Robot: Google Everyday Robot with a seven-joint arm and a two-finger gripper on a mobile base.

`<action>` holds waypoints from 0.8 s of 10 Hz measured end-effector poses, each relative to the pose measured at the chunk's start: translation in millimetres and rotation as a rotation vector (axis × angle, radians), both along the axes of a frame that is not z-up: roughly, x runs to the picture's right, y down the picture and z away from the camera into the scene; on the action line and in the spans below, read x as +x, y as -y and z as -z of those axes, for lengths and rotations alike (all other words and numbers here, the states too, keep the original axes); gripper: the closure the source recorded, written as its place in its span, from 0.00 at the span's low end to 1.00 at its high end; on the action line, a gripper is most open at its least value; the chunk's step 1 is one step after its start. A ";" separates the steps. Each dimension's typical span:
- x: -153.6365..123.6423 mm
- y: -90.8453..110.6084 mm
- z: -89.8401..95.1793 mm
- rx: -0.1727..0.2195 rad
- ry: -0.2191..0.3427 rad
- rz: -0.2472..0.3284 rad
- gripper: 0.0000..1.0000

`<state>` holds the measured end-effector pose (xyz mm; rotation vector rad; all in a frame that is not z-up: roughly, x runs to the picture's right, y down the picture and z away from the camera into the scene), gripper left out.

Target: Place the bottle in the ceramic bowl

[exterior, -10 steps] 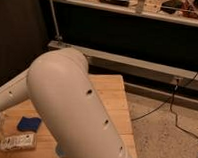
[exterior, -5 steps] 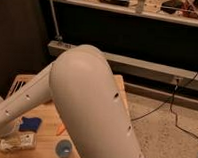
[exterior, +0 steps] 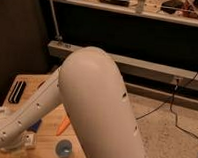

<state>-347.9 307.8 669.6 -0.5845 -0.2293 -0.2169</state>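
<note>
Forearm has dropped lower than half a second back, so the claw (exterior: 13,139) is now down at the bottom-left of the wooden table (exterior: 45,143). It covers most of the bottle (exterior: 29,139), which was in full view before. The claw is only part open, with nothing pinched as far as I can see.

Behind the claw, further back on the table, lies a black ridged block (exterior: 16,91). Just right of the claw, the bottle's white end pokes out, lying flat on the wood. The blue sponge (exterior: 36,125) is just behind that.

Further right, something orange peeks out from under the arm (exterior: 96,108). Probably a carrot (exterior: 63,125), can't be sure. The light-blue cup (exterior: 65,149) sits right of the claw too, near the front edge.

So nothing's done yet. Grab, lift, carry right and drop in the bowl are all still to go.
</note>
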 end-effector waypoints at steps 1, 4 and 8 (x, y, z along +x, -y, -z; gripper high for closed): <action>-1.0 -5.6 0.3 -0.006 0.003 -0.004 0.35; -13.3 -18.4 7.6 -0.022 0.031 -0.020 0.35; -27.7 -19.4 14.6 -0.010 0.057 -0.037 0.35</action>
